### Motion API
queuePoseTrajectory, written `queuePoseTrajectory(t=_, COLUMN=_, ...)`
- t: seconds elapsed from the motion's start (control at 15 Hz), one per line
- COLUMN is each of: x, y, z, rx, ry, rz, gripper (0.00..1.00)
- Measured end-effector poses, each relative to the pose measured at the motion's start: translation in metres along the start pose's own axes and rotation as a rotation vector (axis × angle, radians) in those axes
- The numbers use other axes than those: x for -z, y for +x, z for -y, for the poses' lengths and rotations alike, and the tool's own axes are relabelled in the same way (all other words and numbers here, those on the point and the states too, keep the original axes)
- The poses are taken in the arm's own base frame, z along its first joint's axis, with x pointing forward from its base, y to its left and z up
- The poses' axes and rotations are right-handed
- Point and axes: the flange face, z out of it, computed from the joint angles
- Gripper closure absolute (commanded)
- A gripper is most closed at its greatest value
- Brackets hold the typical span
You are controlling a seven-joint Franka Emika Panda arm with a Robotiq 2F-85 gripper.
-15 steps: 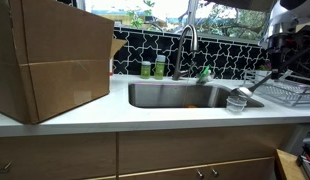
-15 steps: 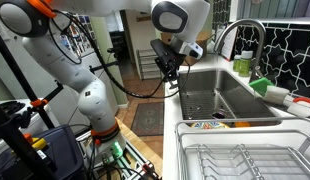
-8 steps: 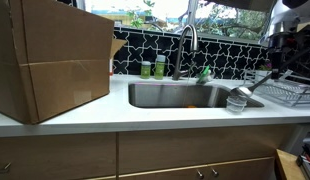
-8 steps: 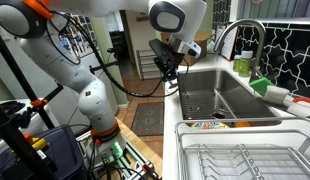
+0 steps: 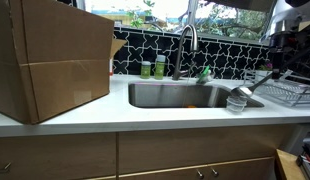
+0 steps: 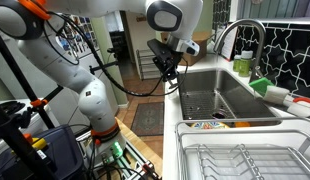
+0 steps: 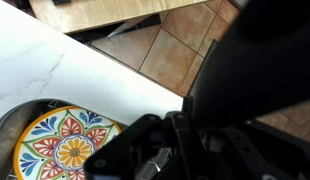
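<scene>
The plate [image 7: 57,150] beside the black gripper [image 7: 170,142] bears orange, blue and green flowers (a medallion design). The countertop [image 7: 55,70] is white, faintly veined.

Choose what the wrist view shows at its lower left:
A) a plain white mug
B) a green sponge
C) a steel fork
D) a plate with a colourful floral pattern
D: a plate painted with orange, blue and green flowers lies there, next to the white counter.

A kitchen: steel sink [image 5: 175,96] and faucet [image 5: 187,40] in a white counter [image 5: 145,115], tiled backsplash [image 5: 225,55], dish rack [image 6: 245,160].
</scene>
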Motion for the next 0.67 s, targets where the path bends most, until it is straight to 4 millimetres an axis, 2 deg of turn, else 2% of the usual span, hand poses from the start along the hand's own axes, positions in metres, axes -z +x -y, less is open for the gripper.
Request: queuePoseTrajectory(t=0.67, x=0.0018, y=-0.0013, z=0.0038, rx=0.013, ry=-0.014, rz=-0.026, gripper=0.98)
